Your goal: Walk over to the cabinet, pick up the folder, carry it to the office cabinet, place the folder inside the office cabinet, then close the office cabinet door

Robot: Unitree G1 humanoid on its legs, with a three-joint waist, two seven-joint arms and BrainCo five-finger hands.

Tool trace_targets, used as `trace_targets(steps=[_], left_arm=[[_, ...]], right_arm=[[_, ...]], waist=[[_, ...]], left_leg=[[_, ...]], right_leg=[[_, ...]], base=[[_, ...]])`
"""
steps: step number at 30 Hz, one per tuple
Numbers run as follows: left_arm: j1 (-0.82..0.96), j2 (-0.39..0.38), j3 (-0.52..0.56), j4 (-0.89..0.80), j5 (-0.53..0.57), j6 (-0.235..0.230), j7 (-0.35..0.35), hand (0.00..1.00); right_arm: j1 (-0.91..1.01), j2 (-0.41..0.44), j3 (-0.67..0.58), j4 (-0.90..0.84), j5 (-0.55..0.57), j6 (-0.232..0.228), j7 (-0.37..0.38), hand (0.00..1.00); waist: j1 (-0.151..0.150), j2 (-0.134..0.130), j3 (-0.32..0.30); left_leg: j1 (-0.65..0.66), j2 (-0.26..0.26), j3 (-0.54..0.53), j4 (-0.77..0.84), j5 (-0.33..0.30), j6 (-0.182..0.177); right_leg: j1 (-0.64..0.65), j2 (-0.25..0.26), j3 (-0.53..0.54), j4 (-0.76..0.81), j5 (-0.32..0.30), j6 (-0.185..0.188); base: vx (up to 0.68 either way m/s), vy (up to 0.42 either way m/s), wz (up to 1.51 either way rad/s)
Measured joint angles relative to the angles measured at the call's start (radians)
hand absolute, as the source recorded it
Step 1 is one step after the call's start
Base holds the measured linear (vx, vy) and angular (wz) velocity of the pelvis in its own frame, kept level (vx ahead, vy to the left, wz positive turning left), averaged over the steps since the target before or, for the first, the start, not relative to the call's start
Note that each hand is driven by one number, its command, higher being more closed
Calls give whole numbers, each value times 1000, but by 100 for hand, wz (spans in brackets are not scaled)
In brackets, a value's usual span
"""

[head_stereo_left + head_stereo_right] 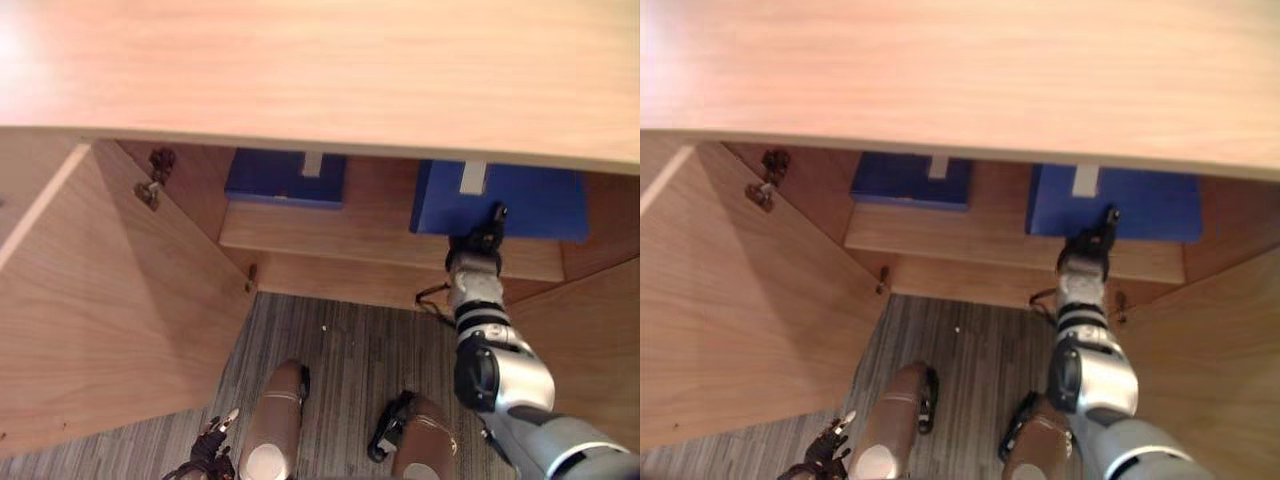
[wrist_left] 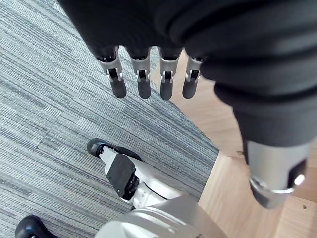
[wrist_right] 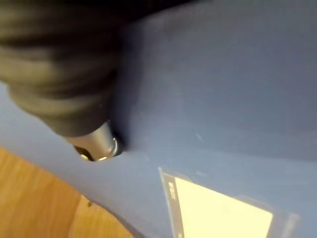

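Right hand (image 1: 486, 238) is pressed against the blue folder (image 1: 540, 205) on the cabinet shelf (image 1: 330, 238) just ahead of it, grip impossible to tell, with a second blue folder (image 1: 270, 180) well off to its left, while the left hand (image 2: 141, 82) hangs with straight fingers over grey carpet (image 2: 39, 99).

Warm light from above makes the cabinet top (image 1: 320, 70) bright all over, washing out to a pale glare at its far left corner, while the shelf (image 1: 380, 240) beneath lies in shade. A slanting shadow crosses the open door (image 1: 110, 300), darker toward the hinges (image 1: 152, 185). The carpet (image 2: 44, 99) is evenly lit, and the right hand (image 3: 59, 69) throws a deep shadow onto the blue folder (image 3: 223, 79) beside it.
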Motion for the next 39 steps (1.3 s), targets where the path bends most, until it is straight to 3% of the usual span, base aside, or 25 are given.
trace_targets(steps=[6,13,20,25,26,33,39], left_arm=[[1,23,-106,-66,-3,3,-2,0],[14,43,-168,-135,-10,8,0,0],[31,61,-225,-197,-46,16,11,0],[48,66,-240,-235,-46,17,23,0],[50,66,-243,-244,-47,18,24,0],[64,71,-262,-274,-89,25,23,0],[66,71,-261,-272,-89,32,23,0]], right_arm=[[-91,-88,18,-30,-34,23,-44,100],[-162,-153,17,-28,-7,31,-122,100],[-253,-276,16,-28,62,-9,-197,100],[-275,-281,16,-26,98,-30,-233,100],[-281,-282,17,-25,97,-30,-242,0],[-310,-395,120,-23,80,-5,-253,0],[-311,-420,179,-19,-16,46,-240,0]], waist=[[18,23,37],[34,44,59],[51,68,81],[56,75,85],[57,81,91],[66,95,102],[63,94,103]], left_leg=[[-125,-1,-22,144,-40,-10],[-214,-1,-27,193,-39,-14],[-297,-24,-29,215,-27,-22],[-323,-32,-33,219,-23,-26],[-326,-32,-36,224,-23,-26],[-394,-50,-46,275,-24,-26],[-394,-49,-45,282,-23,-27]], right_leg=[[-118,-31,19,169,-75,-19],[-220,-46,36,249,-96,-41],[-309,-78,44,301,-106,-47],[-335,-87,42,316,-115,-49],[-335,-88,41,321,-117,-49],[-388,-114,41,379,-137,-50],[-388,-114,45,381,-137,-49]], base=[[-86,16,8],[-13,3,1],[23,-14,8],[36,-39,7],[31,-42,6],[4,-31,10],[0,0,0]])
